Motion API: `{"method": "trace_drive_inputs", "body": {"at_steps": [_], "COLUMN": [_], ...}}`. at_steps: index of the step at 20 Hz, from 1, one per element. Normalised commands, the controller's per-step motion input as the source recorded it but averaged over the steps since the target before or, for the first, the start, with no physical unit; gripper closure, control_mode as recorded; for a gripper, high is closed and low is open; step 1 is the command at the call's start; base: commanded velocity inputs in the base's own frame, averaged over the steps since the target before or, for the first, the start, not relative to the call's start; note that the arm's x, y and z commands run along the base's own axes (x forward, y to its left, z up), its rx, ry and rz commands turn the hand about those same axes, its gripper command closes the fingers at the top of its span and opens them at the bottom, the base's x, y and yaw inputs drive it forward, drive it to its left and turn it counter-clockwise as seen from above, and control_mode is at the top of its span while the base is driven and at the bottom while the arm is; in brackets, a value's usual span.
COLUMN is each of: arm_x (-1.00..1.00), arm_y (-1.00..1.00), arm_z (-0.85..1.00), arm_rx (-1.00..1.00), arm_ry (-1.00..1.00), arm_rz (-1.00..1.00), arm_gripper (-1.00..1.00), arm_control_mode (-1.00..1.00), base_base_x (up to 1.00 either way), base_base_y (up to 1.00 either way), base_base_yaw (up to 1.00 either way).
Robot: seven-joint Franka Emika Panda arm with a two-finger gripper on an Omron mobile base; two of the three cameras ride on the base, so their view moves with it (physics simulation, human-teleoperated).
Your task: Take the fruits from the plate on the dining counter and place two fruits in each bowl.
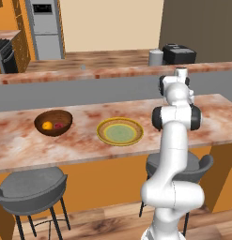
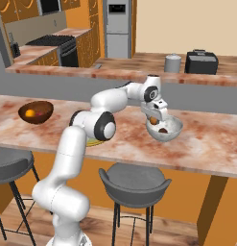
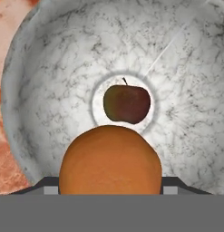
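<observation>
My gripper (image 2: 154, 117) is shut on the orange fruit (image 2: 153, 120), just above the pale grey speckled bowl (image 2: 171, 130) on the dining counter (image 2: 211, 144). Seen from the hand, the orange fruit (image 3: 109, 158) sits between the fingertips (image 3: 46, 185) over the grey bowl (image 3: 50, 90). The dark brown fruit (image 3: 127, 103) lies at that bowl's centre. The brown wooden bowl (image 1: 53, 123) stands at the counter's left and holds the yellow-orange fruit (image 1: 47, 125) and the pinkish-red fruit (image 1: 59, 125). The yellow-rimmed plate (image 1: 120, 131) has nothing on it.
Two grey stools (image 1: 30, 187) (image 2: 134, 180) stand under the counter's near edge. A second counter (image 1: 89, 72) behind carries a black toaster (image 2: 201, 61) and a grey canister (image 2: 172, 63). A fridge (image 2: 119, 26) and a stove (image 2: 57, 45) are at the back.
</observation>
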Motion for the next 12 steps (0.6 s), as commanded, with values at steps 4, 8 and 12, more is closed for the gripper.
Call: {"method": "trace_drive_inputs", "body": {"at_steps": [4,8,12], "arm_x": [0.0,0.0,0.0], "arm_y": [-0.01,0.0,0.0], "arm_z": [-0.15,-0.14,-0.08], "arm_rx": [0.0,0.0,0.0], "arm_ry": [0.0,0.0,0.0], "arm_rz": [0.0,0.0,0.0], "arm_gripper": [1.0,1.0,1.0], "arm_control_mode": [-1.0,-1.0,-1.0], "base_base_x": [0.0,0.0,0.0], "base_base_y": [0.0,0.0,0.0], "base_base_yaw": [0.0,0.0,0.0]}}
